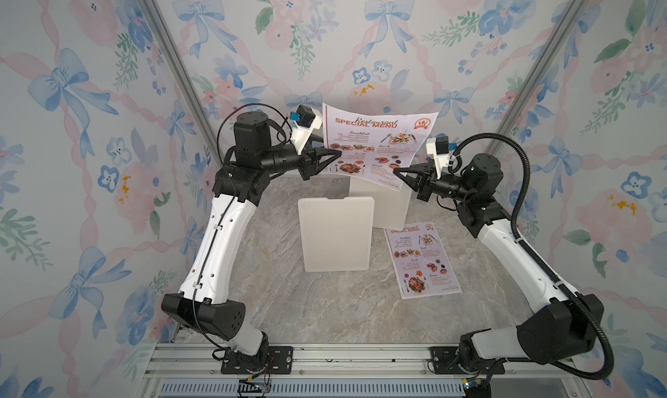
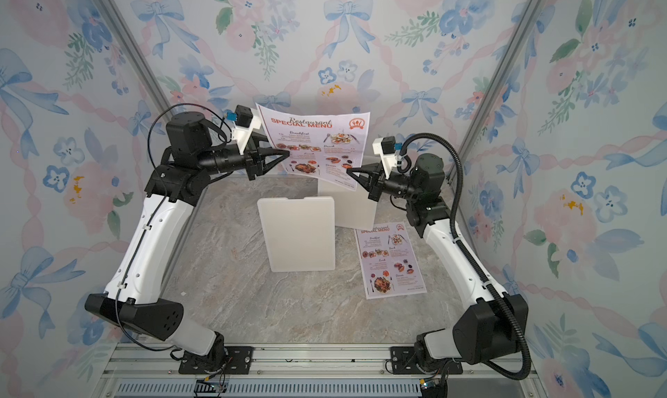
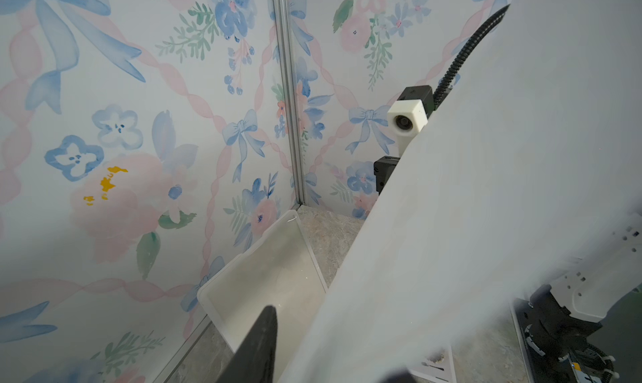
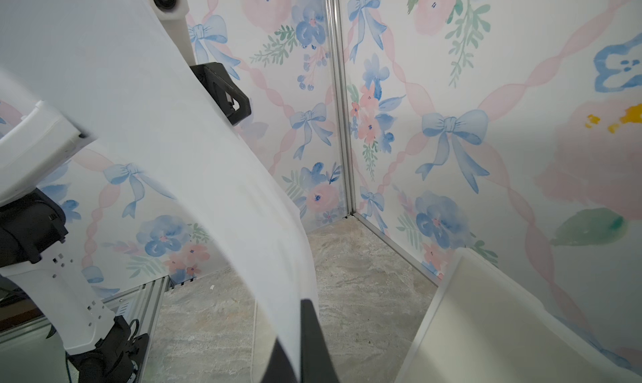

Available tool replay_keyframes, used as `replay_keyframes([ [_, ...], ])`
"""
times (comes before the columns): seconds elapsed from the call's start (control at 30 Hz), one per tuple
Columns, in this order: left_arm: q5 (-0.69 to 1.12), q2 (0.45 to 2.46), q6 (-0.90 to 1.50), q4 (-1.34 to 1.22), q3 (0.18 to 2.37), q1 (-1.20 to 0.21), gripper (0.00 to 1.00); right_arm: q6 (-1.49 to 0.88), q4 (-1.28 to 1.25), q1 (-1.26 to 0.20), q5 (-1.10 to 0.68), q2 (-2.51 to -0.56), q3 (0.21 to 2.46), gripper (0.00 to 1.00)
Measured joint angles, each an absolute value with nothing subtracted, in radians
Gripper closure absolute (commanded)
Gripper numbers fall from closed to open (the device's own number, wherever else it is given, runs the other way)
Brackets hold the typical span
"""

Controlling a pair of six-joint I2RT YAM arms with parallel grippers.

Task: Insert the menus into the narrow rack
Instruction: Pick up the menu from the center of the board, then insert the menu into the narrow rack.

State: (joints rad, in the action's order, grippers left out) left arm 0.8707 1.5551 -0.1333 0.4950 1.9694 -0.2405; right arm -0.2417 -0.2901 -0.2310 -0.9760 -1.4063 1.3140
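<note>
One menu point(image 1: 379, 140) point(image 2: 317, 143) hangs curved in the air near the back wall, printed side toward the top views. My right gripper point(image 1: 395, 170) point(image 4: 298, 329) is shut on its lower right corner. At the sheet's left edge, my left gripper point(image 1: 334, 147) point(image 3: 333, 346) is open, with the sheet between its spread fingers point(image 3: 267, 329). A second menu point(image 1: 422, 259) point(image 2: 389, 259) lies flat on the table at the right. The narrow rack point(image 1: 335, 234) point(image 2: 297, 234), a slim white holder with a notched top, stands mid-table below and in front of the held sheet.
A wider white open box point(image 1: 382, 205) point(image 3: 264, 277) stands right behind the narrow rack, under the held sheet. Flowered walls close in the marble table point(image 1: 288, 306) on three sides. An aluminium rail point(image 1: 361, 360) with both arm bases runs along the front.
</note>
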Motion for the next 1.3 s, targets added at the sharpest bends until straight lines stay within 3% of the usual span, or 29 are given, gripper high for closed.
replay_keyframes([
  [0.1, 0.856, 1.555, -0.134, 0.495, 1.97, -0.241, 0.77, -0.283, -0.324, -0.232, -0.989, -1.405, 1.299, 1.0],
  [0.4, 0.821, 1.567, -0.11, 0.494, 2.014, -0.241, 0.88, -0.329, -0.347, -0.248, -0.998, -1.405, 1.288, 1.0],
  [0.8, 0.776, 1.566, -0.111, 0.488, 1.975, -0.241, 0.91, -0.241, -0.273, -0.266, -0.934, -1.398, 1.288, 1.0],
  [1.0, 0.758, 1.566, -0.131, 0.487, 1.974, -0.242, 1.0, -0.178, -0.25, -0.266, -0.928, -1.398, 1.288, 1.0],
  [1.3, 0.756, 1.566, -0.146, 0.485, 1.971, -0.243, 1.0, -0.148, -0.243, -0.266, -0.923, -1.398, 1.288, 1.0],
])
